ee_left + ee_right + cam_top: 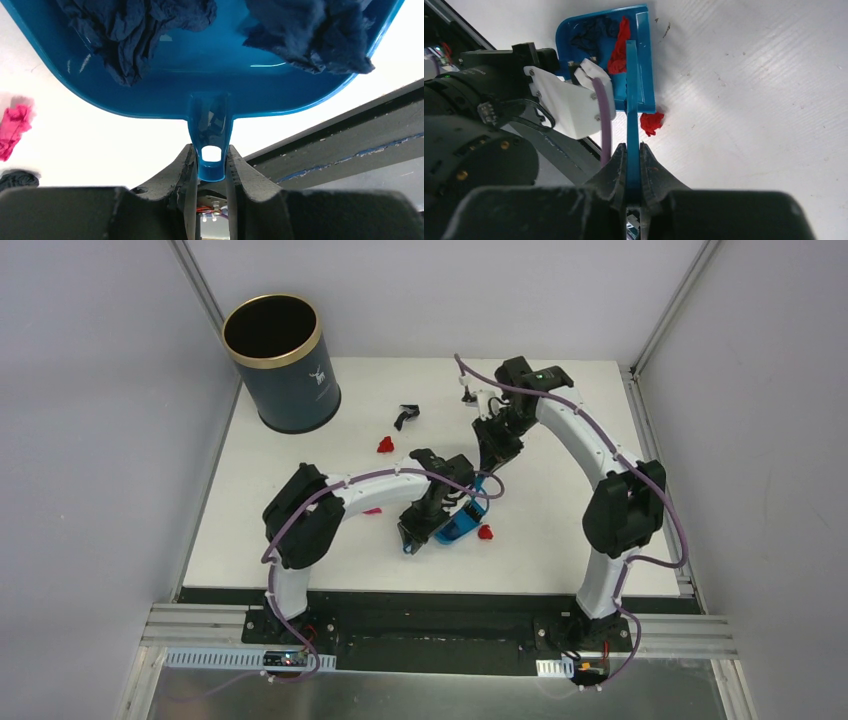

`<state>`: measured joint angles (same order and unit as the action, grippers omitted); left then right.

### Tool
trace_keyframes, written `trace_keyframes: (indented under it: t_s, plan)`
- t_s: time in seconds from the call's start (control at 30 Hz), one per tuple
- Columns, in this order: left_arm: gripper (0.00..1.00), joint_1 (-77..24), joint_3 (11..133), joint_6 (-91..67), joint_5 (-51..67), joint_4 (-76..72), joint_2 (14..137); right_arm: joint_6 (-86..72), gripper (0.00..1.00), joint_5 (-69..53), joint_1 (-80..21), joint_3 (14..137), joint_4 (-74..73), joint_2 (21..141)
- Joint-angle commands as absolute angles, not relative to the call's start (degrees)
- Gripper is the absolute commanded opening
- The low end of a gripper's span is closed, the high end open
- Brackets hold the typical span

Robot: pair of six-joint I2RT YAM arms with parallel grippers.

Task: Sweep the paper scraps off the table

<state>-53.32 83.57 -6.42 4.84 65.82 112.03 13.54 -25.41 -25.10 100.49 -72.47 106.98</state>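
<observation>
My left gripper is shut on the handle of the blue dustpan, which lies on the white table. Dark blue paper scraps sit in the pan, and the right wrist view shows a red one in it too. My right gripper is shut on the blue brush, whose head reaches over the pan's mouth. A red scrap lies on the table just outside the pan's lip. More scraps lie loose: red, black, pink and dark.
A dark blue gold-rimmed bin stands at the table's far left corner. Grey walls close in the table on three sides. The black front edge runs just in front of the dustpan's handle. Both arms crowd the table's middle.
</observation>
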Motion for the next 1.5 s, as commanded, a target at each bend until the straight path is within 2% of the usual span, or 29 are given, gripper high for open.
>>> trace_keyframes:
  t_s: [0.0, 0.23, 0.43, 0.83, 1.17, 1.37, 1.47]
  plan:
    - [0.0, -53.79, 80.76, -7.81, 0.79, 62.55, 103.29, 13.45, 0.0, -28.71, -22.37, 105.93, -78.29, 101.33]
    - [0.0, -55.89, 76.92, -12.56, 1.57, 61.61, 93.19, 14.35, 0.0, -19.03, -21.99, 97.49, -75.97, 94.73]
    - [0.0, -61.75, 74.83, -17.56, 1.66, 65.9, 92.05, 13.93, 0.0, -15.31, -22.0, 92.64, -74.6, 91.62]
    - [0.0, -70.92, 73.39, -20.99, 3.62, 70.76, 99.75, 13.0, 0.0, -8.6, -22.07, 82.05, -66.85, 87.83]
    - [0.0, -70.85, 84.31, -17.0, 4.17, 68.08, 113.19, 13.54, 0.0, -16.57, -24.1, 77.35, -64.53, 91.82]
    - [0.14, -70.68, 87.88, -16.66, 0.29, 66.46, 115.1, 13.71, 0.0, -20.63, -24.67, 77.28, -65.56, 90.68]
    - [0.18, -70.46, 88.4, -16.27, 0.26, 66.21, 115.61, 13.72, 0.0, -20.12, -24.63, 76.79, -65.65, 89.78]
